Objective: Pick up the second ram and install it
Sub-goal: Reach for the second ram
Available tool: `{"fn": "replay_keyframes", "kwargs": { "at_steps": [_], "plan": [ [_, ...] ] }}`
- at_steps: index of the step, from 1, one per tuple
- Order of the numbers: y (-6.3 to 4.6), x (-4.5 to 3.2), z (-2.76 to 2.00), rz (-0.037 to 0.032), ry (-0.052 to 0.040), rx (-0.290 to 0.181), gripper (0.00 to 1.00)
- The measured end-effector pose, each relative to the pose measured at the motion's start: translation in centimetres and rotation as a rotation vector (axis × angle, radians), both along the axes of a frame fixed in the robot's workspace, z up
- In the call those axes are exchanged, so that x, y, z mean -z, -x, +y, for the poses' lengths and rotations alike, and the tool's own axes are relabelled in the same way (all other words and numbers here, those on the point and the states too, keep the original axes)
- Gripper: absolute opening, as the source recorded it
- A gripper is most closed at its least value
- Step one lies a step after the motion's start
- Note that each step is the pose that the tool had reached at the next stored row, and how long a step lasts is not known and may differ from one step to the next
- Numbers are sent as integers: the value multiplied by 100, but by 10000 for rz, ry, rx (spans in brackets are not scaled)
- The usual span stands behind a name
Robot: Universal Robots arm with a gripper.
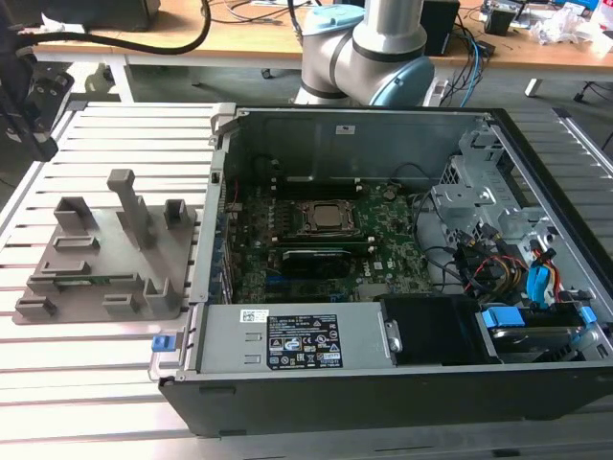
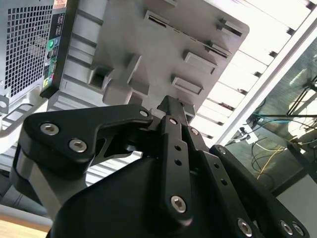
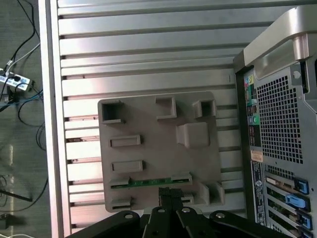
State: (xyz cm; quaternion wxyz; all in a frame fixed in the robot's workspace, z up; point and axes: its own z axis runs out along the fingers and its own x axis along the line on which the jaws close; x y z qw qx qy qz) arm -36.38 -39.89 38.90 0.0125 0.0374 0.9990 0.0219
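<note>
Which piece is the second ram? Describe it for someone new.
At the exterior view's left, beside the open computer case, lies a grey fixture plate. The second ram is the thin green strip seated in one of its slots; everything else on the plate is grey.

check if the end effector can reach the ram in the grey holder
Probably yes: the second ram sits uncovered in the grey holder, and the end effector hangs above it with nothing between them.
</note>
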Motion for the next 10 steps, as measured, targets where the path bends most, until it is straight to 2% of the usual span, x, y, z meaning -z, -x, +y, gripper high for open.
{"fn": "replay_keyframes", "kwargs": {
  "at_steps": [2,3,4,5,10],
  "plan": [
    [1,0,0,1,13,1,11],
    [2,2,1,72,27,-1,11],
    [1,2,1,129,111,-109,11],
    [1,5,3,159,234,-716,11],
    [1,19,14,154,286,-1732,11]
  ]
}}
